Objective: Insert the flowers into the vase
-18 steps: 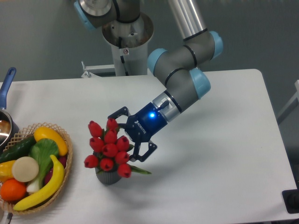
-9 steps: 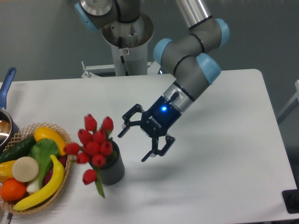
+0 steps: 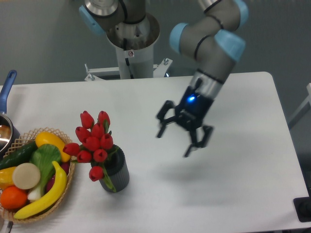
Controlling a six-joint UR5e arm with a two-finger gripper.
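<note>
The flowers [image 3: 92, 143], a bunch of glossy red tulip buds with green leaves, stand with their stems in the vase [image 3: 116, 172], a small dark grey ribbed cylinder upright on the white table. The bunch leans to the left over the vase's rim, and one bud hangs low beside the vase. My gripper [image 3: 177, 143] is open and empty, raised above the table well to the right of the vase, fingers spread and pointing down to the left.
A wicker basket [image 3: 68, 187] with banana, orange, cucumber and other produce sits at the front left, close to the flowers. A pot with a blue handle [image 3: 7, 87] is at the left edge. The arm's base column [image 3: 131, 48] stands at the back.
My gripper let go of the flowers and moved away to the right. The bunch tipped left, then settled more upright in the vase.
</note>
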